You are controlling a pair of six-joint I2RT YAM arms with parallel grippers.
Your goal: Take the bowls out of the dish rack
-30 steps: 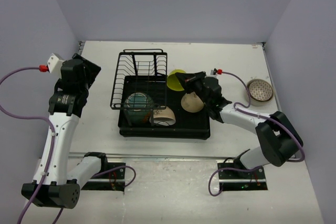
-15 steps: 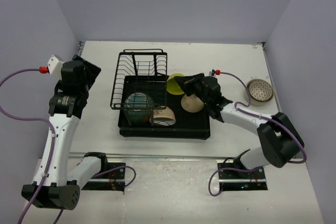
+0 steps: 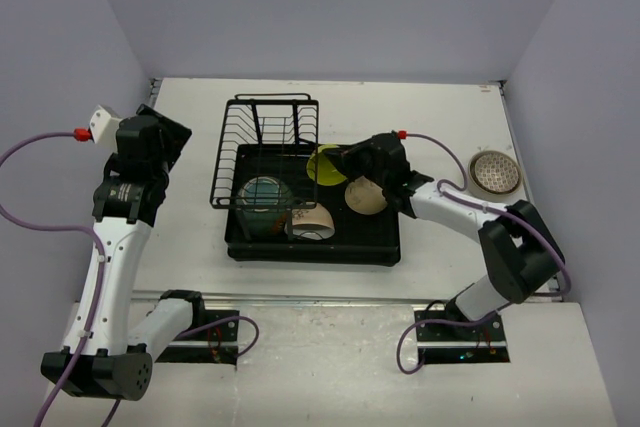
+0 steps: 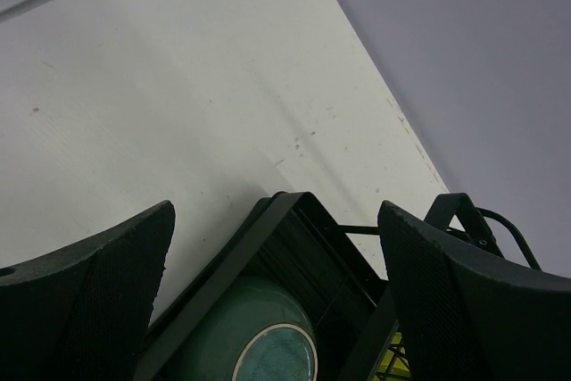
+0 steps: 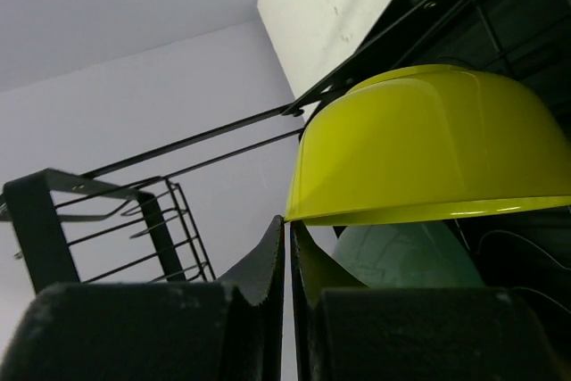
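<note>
The black dish rack (image 3: 312, 253) sits mid-table with its wire holder (image 3: 262, 143) at the back left. In it lie a teal bowl (image 3: 264, 197), a cream bowl with a brown band (image 3: 316, 226) and a smooth cream bowl (image 3: 367, 197). My right gripper (image 3: 345, 160) is shut on the rim of the yellow-green bowl (image 3: 325, 165), held tilted over the tray's back right. In the right wrist view the fingertips of this gripper (image 5: 287, 225) pinch that bowl (image 5: 428, 144) at its edge. My left gripper (image 3: 160, 134) hangs open left of the rack, empty; its wrist view shows the teal bowl (image 4: 259, 338) beyond the open left gripper (image 4: 277, 213).
A brown-patterned white bowl (image 3: 496, 172) stands on the table at the far right. The white table (image 3: 440, 117) is walled at the back and both sides. The wire holder (image 5: 134, 211) rises close beside the right gripper. The rack's corner (image 4: 223, 260) lies to the right of the left gripper.
My right gripper has moved slightly left and nearer with the yellow-green bowl. The left arm has stayed still.
</note>
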